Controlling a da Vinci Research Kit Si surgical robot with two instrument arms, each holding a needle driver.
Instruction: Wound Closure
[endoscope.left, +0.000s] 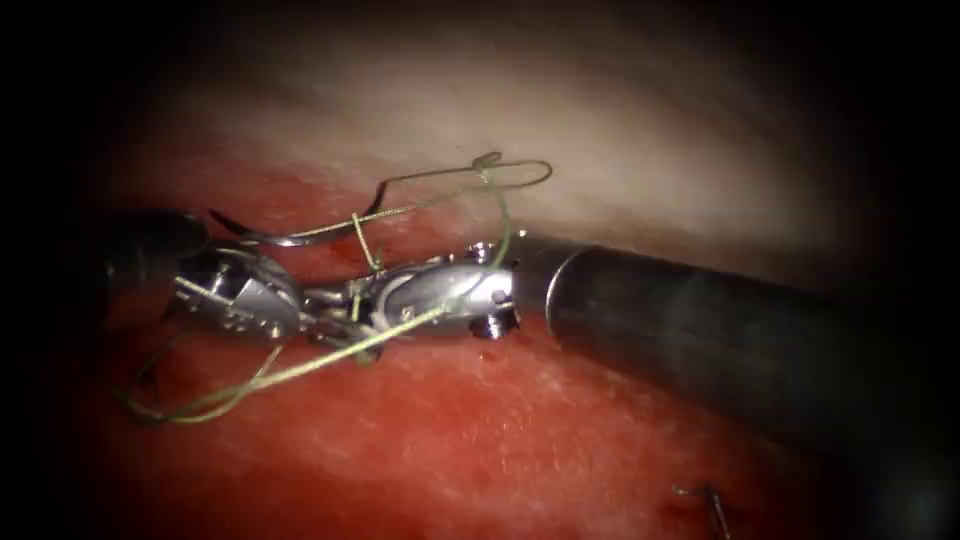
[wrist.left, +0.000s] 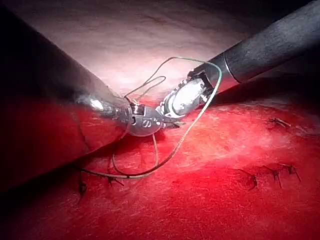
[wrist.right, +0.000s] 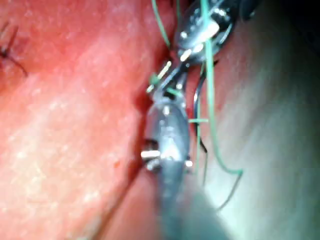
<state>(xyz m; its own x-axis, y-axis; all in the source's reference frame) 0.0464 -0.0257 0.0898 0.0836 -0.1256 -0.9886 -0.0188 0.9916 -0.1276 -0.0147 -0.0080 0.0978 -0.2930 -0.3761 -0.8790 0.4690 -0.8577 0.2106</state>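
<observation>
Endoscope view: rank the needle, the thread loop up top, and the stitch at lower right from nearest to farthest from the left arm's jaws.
From the left tool:
1. Needle, lying just above the left tool, free of the tissue as far as shown.
2. Thread loop, up and to the right, above the right tool's wrist.
3. Stitch, far lower right on the tissue.

Dark shafts (endoscope.left: 700, 330), silver pincers (endoscope.left: 330, 310)
</observation>
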